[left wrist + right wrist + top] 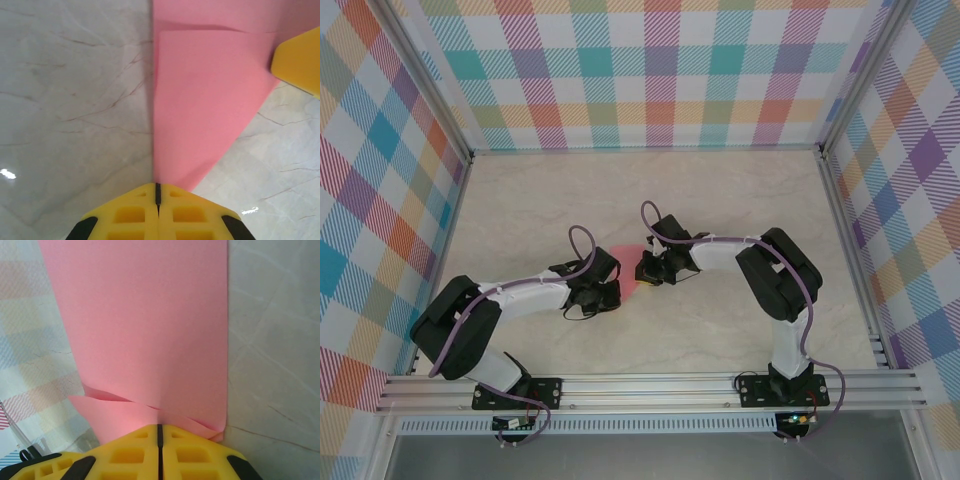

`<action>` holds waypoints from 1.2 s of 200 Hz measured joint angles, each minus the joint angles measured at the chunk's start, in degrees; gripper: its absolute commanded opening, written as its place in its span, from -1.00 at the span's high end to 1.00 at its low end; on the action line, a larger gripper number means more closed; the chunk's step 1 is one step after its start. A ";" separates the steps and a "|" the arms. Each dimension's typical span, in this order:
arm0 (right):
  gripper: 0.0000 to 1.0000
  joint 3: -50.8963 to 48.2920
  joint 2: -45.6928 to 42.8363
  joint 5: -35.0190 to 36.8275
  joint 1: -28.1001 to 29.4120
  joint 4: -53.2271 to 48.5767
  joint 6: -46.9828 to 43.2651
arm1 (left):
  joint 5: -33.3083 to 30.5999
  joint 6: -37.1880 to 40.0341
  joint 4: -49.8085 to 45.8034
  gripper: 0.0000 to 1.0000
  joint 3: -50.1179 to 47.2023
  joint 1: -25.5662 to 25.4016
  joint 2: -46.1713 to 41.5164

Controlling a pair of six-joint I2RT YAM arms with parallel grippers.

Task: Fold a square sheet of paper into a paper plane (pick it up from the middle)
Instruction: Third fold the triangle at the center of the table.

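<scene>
From overhead, the paper (630, 258) sat between the left gripper (619, 285) and right gripper (644, 272). Left wrist: jaws pinched together on its pointed tip. Right wrist: jaws clamped its rumpled edge; pulling apart could tear it.

Tabletop (650, 200): pale cream marble-look surface w/ thin brown veins, glossy. Small white light glints (7, 174) on it in left wrist view. Back wall (650, 70), left wall (370, 200) & right wall (910, 180): pastel plaid panels, teal/orange/purple/pink on white. Grey metal posts (428, 85) at back corners. Slotted aluminium rail (650, 385) along near edge.
</scene>
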 measured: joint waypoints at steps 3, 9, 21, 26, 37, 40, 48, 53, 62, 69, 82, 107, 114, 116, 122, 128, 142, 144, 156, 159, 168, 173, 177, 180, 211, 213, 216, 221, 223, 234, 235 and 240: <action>0.85 0.02 0.00 -0.02 0.00 -0.02 0.00 | -0.13 0.00 -0.07 0.92 0.00 0.00 0.00; 0.84 0.07 0.00 -0.04 0.00 -0.07 -0.02 | -0.28 0.00 -0.39 0.93 0.00 0.00 0.00; 0.84 0.28 0.00 -0.20 0.00 -0.28 -0.04 | -0.28 0.00 -0.46 0.93 -0.02 0.00 0.00; 0.84 0.39 0.00 -0.22 0.00 -0.46 -0.09 | -0.28 0.00 -0.46 0.93 -0.02 0.00 0.00; 0.83 0.50 0.00 -0.31 0.00 -0.55 -0.22 | -0.31 -0.02 -0.46 0.94 -0.02 0.00 0.00; 0.83 0.52 0.00 -0.33 0.00 -0.57 -0.24 | -0.31 -0.02 -0.44 0.94 -0.02 0.00 0.00; 0.83 0.66 -0.07 -0.57 0.02 -0.68 -0.26 | -0.31 -0.02 -0.46 0.94 -0.02 0.00 0.00; 0.83 0.72 -0.09 -0.68 0.11 -0.70 -0.33 | -0.33 -0.02 -0.44 0.94 -0.02 0.00 0.00; 0.83 0.92 -0.35 -1.07 0.39 -0.70 -0.46 | -0.33 -0.02 -0.46 0.94 -0.02 0.00 0.00; 0.83 1.09 -0.57 -1.16 0.50 -0.66 -0.46 | -0.37 -0.02 -0.46 0.94 -0.02 0.00 0.00; 0.83 1.25 -1.16 -1.46 1.07 -0.44 -0.42 | -0.50 -0.02 -0.44 0.94 -0.02 0.00 0.00; 0.83 1.22 -1.88 -2.45 2.73 0.85 0.09 | -0.52 -0.04 -0.44 0.94 -0.02 0.00 -0.02; 0.83 1.11 -1.88 -2.73 3.15 1.40 0.39 | -0.50 -0.04 -0.44 0.94 -0.02 0.00 -0.02; 0.83 1.11 -1.88 -2.80 3.26 1.51 0.48 | -0.50 -0.04 -0.44 0.94 -0.02 0.00 -0.02; 0.83 1.01 -1.88 -2.86 3.56 1.75 0.74 | -0.50 -0.04 -0.44 0.94 -0.02 0.00 -0.02; 0.83 0.92 -1.88 -3.04 3.82 1.86 0.98 | -0.52 -0.04 -0.44 0.94 -0.02 0.00 -0.02; 0.84 0.85 -1.77 -3.28 4.35 2.19 1.75 | -0.52 -0.04 -0.44 0.95 -0.02 0.00 -0.02; 0.84 0.85 -1.75 -3.32 4.42 2.21 1.79 | -0.52 -0.07 -0.44 0.94 -0.02 0.00 -0.04; 0.84 0.85 -1.44 -3.48 4.70 2.82 2.25 | -0.55 -0.09 -0.44 0.94 -0.02 0.00 -0.07; 0.84 0.85 -1.33 -3.45 4.72 2.95 2.43 | -0.55 -0.09 -0.44 0.95 -0.02 0.00 -0.07; 0.85 0.85 -0.87 -3.45 4.72 3.30 2.86 | -0.59 -0.15 -0.42 0.95 -0.11 0.00 -0.13; 0.85 0.79 -0.61 -3.43 4.72 3.50 3.06 | -0.68 -0.26 -0.35 0.95 -0.22 0.00 -0.20; 0.85 0.70 -0.35 -3.43 4.70 3.58 3.17 | -0.74 -0.35 -0.35 0.94 -0.31 0.00 -0.39; 0.85 0.66 -0.20 -3.41 4.70 3.63 3.23 | -0.83 -0.35 -0.42 0.95 -0.35 0.00 -0.48; 0.85 -0.72 1.18 -3.37 4.68 4.68 3.89 | -1.42 -0.96 -0.39 0.94 -0.96 0.00 -2.16; 0.85 -0.76 1.18 -3.37 4.61 4.74 3.93 | -1.42 -1.01 -0.39 0.94 -0.96 0.00 -2.34; 0.85 -0.81 1.18 -3.37 4.61 4.85 4.13 | -1.42 -1.16 -0.24 0.94 -0.98 0.00 -2.56; 0.85 -0.85 1.18 -3.39 4.59 4.98 4.24 | -1.42 -1.29 0.07 0.94 -1.03 0.00 -2.93; 0.85 -0.90 1.18 -3.39 4.59 5.07 4.31 | -1.40 -1.40 0.24 0.94 -1.05 0.00 -3.13; 0.85 -1.07 1.18 -3.37 4.59 5.42 4.37 | -1.36 -1.81 1.36 0.93 -1.14 0.00 -4.09; 0.85 -1.09 1.18 -3.39 4.59 5.44 4.39 | -1.36 -1.84 1.49 0.93 -1.14 0.00 -4.20; 0.85 -1.18 1.18 -3.39 4.59 5.64 4.48 | -1.33 -2.03 2.29 0.92 -1.36 0.00 -4.79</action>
